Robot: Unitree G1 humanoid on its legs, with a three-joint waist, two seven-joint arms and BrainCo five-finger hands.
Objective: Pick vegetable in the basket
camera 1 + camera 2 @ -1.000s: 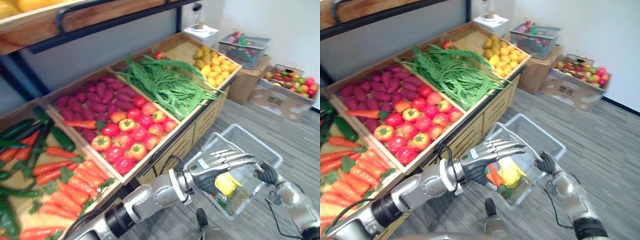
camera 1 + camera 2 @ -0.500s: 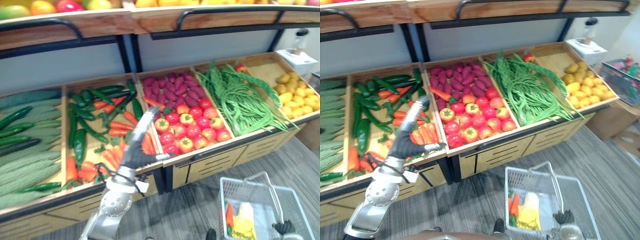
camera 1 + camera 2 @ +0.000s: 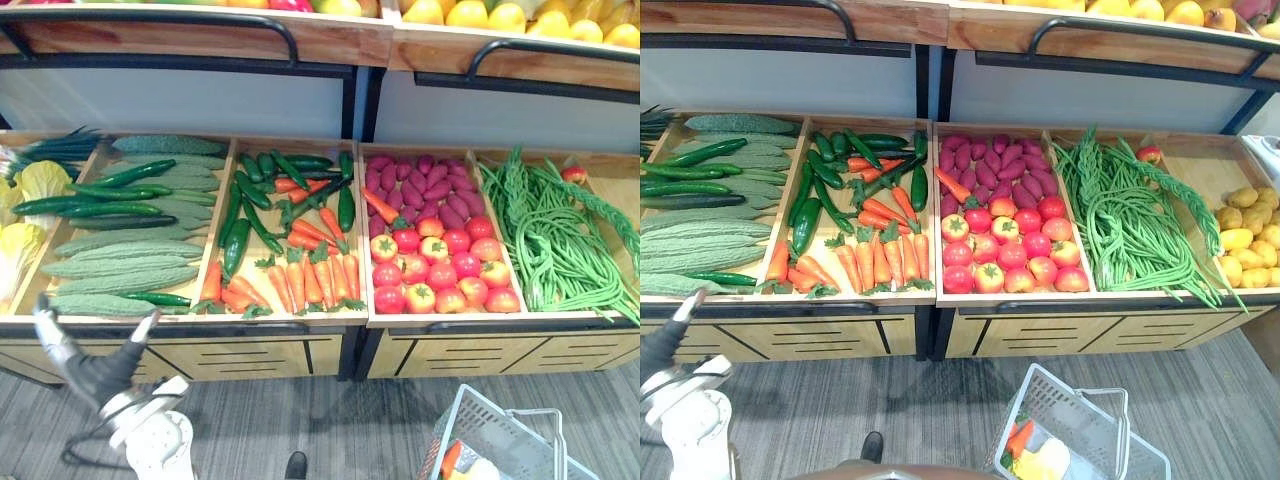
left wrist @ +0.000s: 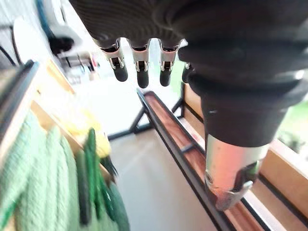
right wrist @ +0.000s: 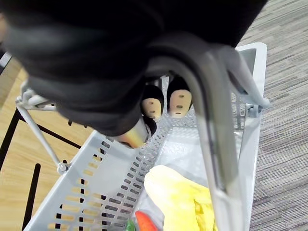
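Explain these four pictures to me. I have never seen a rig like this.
This is a humanoid robot shopping at a vegetable stand. Two pictures come from cameras in its head, looking down at wooden bins of cucumbers, carrots, tomatoes and green beans. The other two come from cameras on its wrists. The left hand hangs open before the stand, holding nothing. The right hand has its fingers curled round the handle of a grey basket. A carrot and something yellow lie in the basket.
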